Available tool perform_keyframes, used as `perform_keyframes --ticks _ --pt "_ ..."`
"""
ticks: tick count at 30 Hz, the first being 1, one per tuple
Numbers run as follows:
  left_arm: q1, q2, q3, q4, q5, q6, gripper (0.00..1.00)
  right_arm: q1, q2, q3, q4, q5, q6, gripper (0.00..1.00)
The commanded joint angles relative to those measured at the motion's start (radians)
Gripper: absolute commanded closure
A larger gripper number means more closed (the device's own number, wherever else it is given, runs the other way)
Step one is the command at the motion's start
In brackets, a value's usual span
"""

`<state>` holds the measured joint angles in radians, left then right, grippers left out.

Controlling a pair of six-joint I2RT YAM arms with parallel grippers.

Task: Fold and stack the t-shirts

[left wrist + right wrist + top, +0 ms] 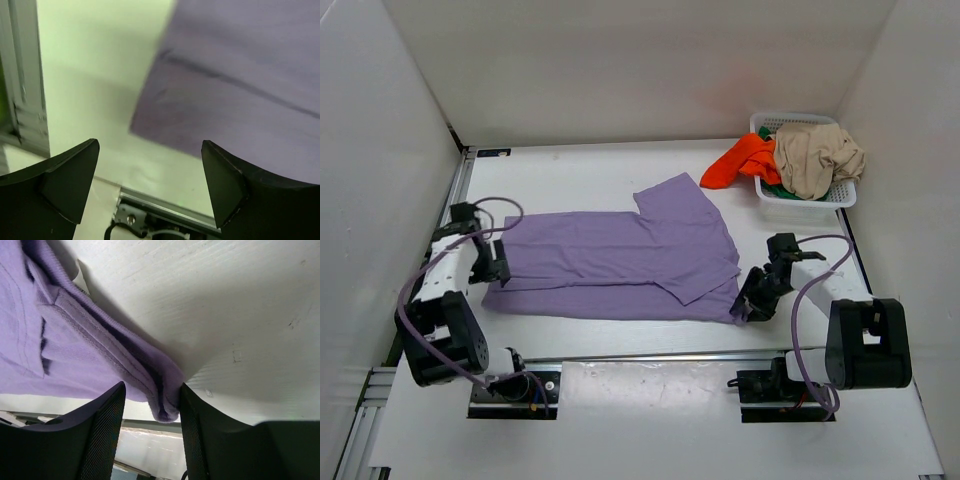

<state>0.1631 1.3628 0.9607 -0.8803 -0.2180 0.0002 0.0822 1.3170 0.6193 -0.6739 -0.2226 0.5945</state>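
On the table (580,165), a purple shirt (620,265) lies spread crosswise, already folded partway along its length. The left gripper (498,262) sits at its left edge, jaws wide, holding nothing. The right gripper (748,300) is at the right edge with a bunched hem between its fingers (102,435); whether the hem is pinched or loose cannot be told. An orange shirt (745,160), beige shirt (815,155) and green shirt (775,187) wait in a basket (840,195) at the far right. To fold well, both grippers should probably take matching corners, lift evenly, and lay edge on edge without wrinkles.
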Motion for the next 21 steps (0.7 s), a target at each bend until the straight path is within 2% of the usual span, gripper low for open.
perform_keyframes --ticks 1,5,8,11,14,15,16,19,20,21 --pt "0.151 -0.016 -0.033 -0.040 0.129 0.000 0.06 0.016 -0.016 -0.035 0.005 -0.023 0.001 0.48" --pt "0.210 0.068 -0.054 -0.040 0.198 0.000 0.06 0.025 -0.016 -0.035 0.005 -0.034 0.001 0.48" --pt "0.251 0.133 -0.063 -0.003 0.198 0.000 0.06 0.036 -0.016 -0.046 0.005 -0.043 0.020 0.50" --pt "0.282 0.179 -0.063 0.007 0.268 0.000 0.06 0.045 -0.016 -0.055 0.016 -0.043 0.021 0.56" --pt "0.282 0.229 -0.063 0.007 0.290 0.000 0.15 0.045 -0.016 -0.064 0.016 -0.043 0.021 0.68" --pt "0.282 0.242 -0.063 0.007 0.305 0.000 0.20 0.045 -0.016 -0.064 0.016 -0.043 0.021 0.72" --pt "0.282 0.263 -0.063 0.007 0.305 0.000 0.37 0.045 -0.016 -0.064 0.016 -0.043 0.021 0.79" --pt "0.282 0.275 -0.073 0.007 0.316 0.000 0.65 0.045 -0.025 -0.055 0.005 -0.034 0.021 0.93" --pt "0.282 0.275 -0.085 0.007 0.316 0.000 0.89 0.045 -0.035 -0.046 0.005 -0.034 0.021 0.96" --pt "0.282 0.275 -0.097 0.007 0.303 0.000 0.89 0.045 -0.045 -0.037 -0.024 -0.034 0.021 0.98"
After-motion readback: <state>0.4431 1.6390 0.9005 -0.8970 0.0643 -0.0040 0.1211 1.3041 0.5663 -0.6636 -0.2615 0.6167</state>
